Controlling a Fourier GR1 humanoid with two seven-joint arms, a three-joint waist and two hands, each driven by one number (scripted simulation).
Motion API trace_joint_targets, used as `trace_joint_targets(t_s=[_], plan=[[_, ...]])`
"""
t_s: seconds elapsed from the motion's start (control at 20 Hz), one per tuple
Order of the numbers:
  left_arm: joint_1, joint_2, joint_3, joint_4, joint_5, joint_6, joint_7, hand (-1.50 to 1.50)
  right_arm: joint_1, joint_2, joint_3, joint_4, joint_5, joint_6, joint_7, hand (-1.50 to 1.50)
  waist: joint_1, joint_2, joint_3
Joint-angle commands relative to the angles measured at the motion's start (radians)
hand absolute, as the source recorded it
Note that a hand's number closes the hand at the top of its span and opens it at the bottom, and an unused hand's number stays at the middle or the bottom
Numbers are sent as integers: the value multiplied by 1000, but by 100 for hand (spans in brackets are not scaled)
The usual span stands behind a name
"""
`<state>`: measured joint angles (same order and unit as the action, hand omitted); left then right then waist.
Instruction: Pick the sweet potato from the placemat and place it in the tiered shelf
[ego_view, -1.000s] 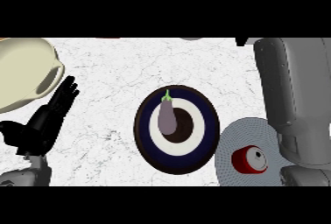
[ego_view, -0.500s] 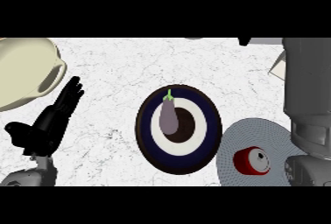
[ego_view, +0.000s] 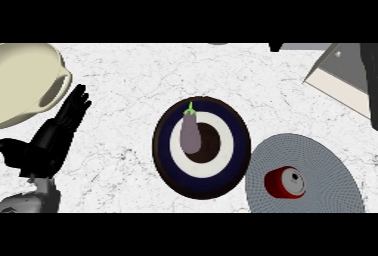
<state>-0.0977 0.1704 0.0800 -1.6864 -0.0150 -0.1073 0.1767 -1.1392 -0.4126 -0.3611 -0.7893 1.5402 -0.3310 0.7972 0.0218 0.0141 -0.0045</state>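
Eggplant (ego_view: 192, 135) well right of left hand (ego_view: 50, 141)

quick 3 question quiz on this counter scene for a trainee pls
1. True or false: the left hand holds the eggplant.
2. Pick one: the red cylinder rests on A the grey round mat; B the eggplant; C the left hand.
3. Fill in: the eggplant lies on a round dark-blue ___.

Key: 1 false, the hand is open and apart from it; 2 A; 3 placemat.
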Motion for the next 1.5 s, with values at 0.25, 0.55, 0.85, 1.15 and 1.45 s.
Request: trace_joint_targets(t_s=[0.25, 0.55, 0.85, 1.15, 1.45], plan=[[-10, 12, 15, 27, 9, -19, -16, 0, -150, -149, 90, 218, 124, 90, -95, 150, 6, -5, 4], [-41, 1, 10, 26, 5, -6, 25, 0, -196, -189, -11, 324, -10, -62, -271, 150, 15, 2, 5], [-4, 8, 11, -9, 21, -26, 41, 0, -246, -211, -10, 440, -26, 126, -334, 150, 9, -6, 5], [3, -5, 4, 8, 15, -29, -12, 0, -203, -248, -34, 541, -60, 183, -457, 150, 21, 3, 5], [-10, -4, 0, -50, 2, -8, 68, 0, -147, -226, -41, 526, -75, 141, -368, 150, 11, -3, 5]])
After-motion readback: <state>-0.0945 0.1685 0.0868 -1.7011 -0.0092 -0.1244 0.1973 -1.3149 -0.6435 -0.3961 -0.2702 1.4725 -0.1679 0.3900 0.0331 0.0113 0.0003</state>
